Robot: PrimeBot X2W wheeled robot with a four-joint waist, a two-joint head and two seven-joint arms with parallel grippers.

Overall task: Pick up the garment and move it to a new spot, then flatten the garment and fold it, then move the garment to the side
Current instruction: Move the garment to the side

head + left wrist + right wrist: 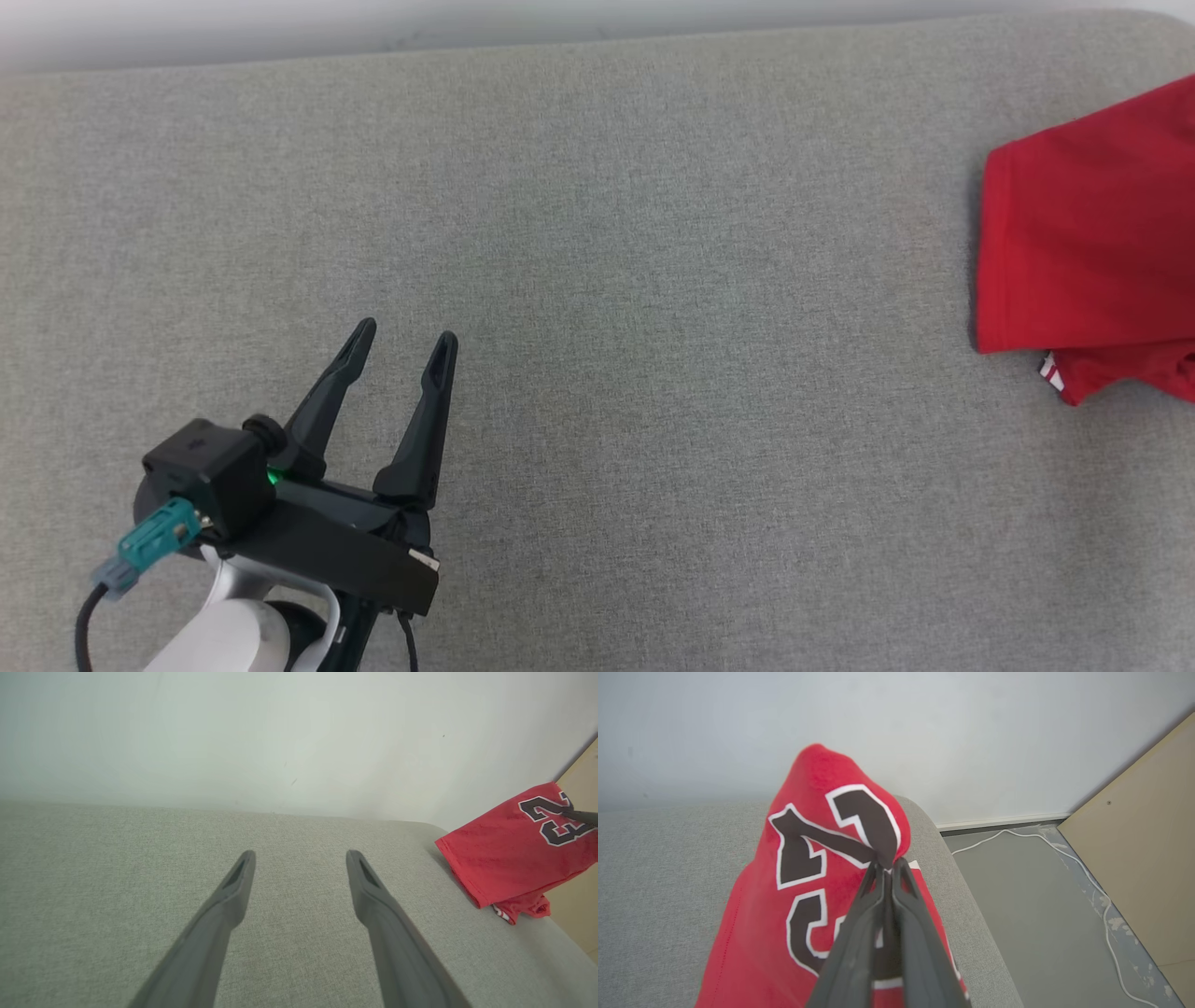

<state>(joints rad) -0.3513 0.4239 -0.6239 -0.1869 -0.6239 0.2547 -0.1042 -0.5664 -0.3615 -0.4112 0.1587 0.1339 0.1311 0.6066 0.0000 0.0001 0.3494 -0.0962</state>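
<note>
Right wrist view: right gripper (885, 867) jaws clamp garment (810, 772) peaked upward; left gripper (408, 329) spread.

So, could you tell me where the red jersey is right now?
The red jersey is at the head view's right edge, at the grey cushion's right end, pinched by the shut right pincer, far from the left pincer.

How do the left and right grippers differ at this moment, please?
The left gripper stands open, while the right gripper is shut. The left gripper holds nothing; the right gripper pinches the red garment at its black number. The left gripper is over bare grey cushion, while the right gripper is near the cushion's right end. Both have two long dark fingers.
</note>
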